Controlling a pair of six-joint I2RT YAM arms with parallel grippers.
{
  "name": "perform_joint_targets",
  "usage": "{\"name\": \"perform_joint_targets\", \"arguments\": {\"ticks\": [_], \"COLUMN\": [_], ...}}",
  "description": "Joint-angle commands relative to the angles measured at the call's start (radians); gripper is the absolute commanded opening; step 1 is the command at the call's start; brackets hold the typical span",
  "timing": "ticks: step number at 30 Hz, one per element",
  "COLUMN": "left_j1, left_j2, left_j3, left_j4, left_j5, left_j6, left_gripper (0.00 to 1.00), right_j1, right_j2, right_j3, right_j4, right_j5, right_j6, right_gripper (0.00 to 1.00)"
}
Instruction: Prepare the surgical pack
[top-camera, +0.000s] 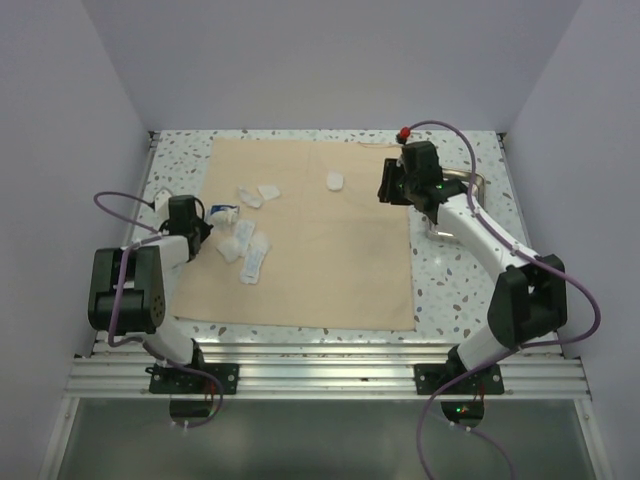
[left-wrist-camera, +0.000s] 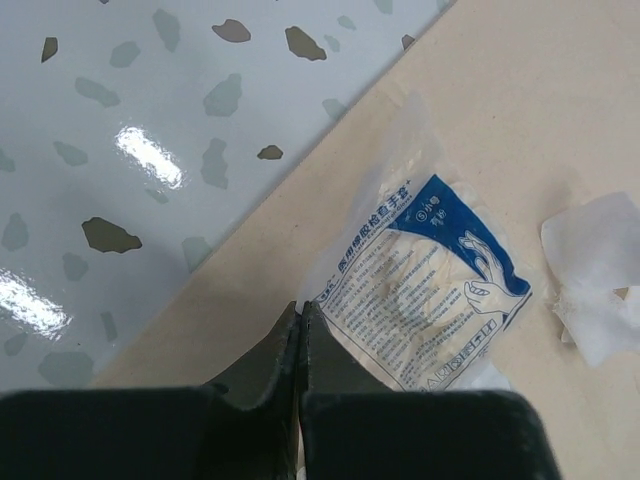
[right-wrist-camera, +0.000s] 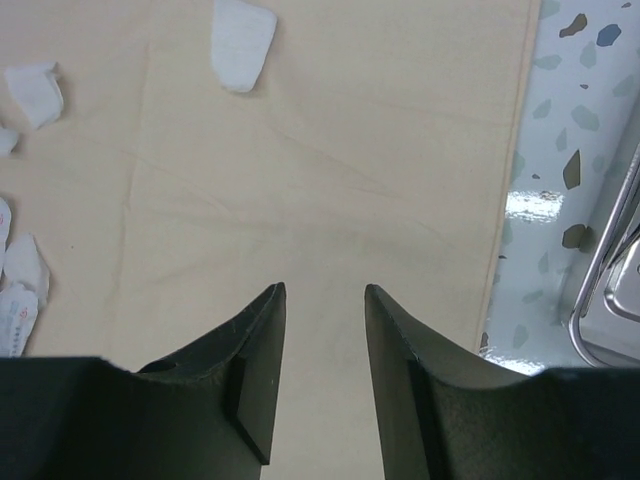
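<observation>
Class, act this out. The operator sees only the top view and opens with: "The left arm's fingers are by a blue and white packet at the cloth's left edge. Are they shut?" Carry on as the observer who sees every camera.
Observer: Yes. In the left wrist view the left fingers meet tip to tip at the packet, by its near corner. I cannot tell whether they pinch its edge.
Operator: What is printed on it?
Observer: Its blue corner carries a drawing of hands, with lines of text below.
Operator: And the right fingers?
Observer: The right fingers stand apart with nothing between them, above bare cloth.
</observation>
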Motion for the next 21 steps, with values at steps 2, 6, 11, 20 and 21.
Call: {"name": "perform_joint_targets", "arguments": {"ticks": [2,6,11,20,21], "left_j1": [0.012,0.011,-0.014,-0.19,-0.212], "left_j2": [-0.06,-0.143,-0.293,-0.444,-0.448], "left_j3": [0.01,0.001,-0.028,0.047,0.058], "left_j4": [0.079,0.059,0.017,-0.07,-0.079], "left_j5": [0.039,0.125,0.216,0.436,0.481], "left_j6": [0.031,0.051,0.044,0.056,0.057], "left_gripper": [0.0,0.0,0.0,0.0,0.0], "right_j1": [0.011,0.042,0.099,0.122,0.12], "right_j2": [-0.026,0.015,0.081,0.115,0.1], "right_j3": [-0.015,-0.01,0.02,0.005,-0.009], "right_j4": [0.062,0.1,0.148,0.321,0.339], "right_j5": [-0.064,-0.185,-0.259,-0.513,-0.55], "right_j6": [0.005,0.018,0.045,0.095,0.104], "right_gripper": [0.41,0.41,0.42,0.8,0.86]}}
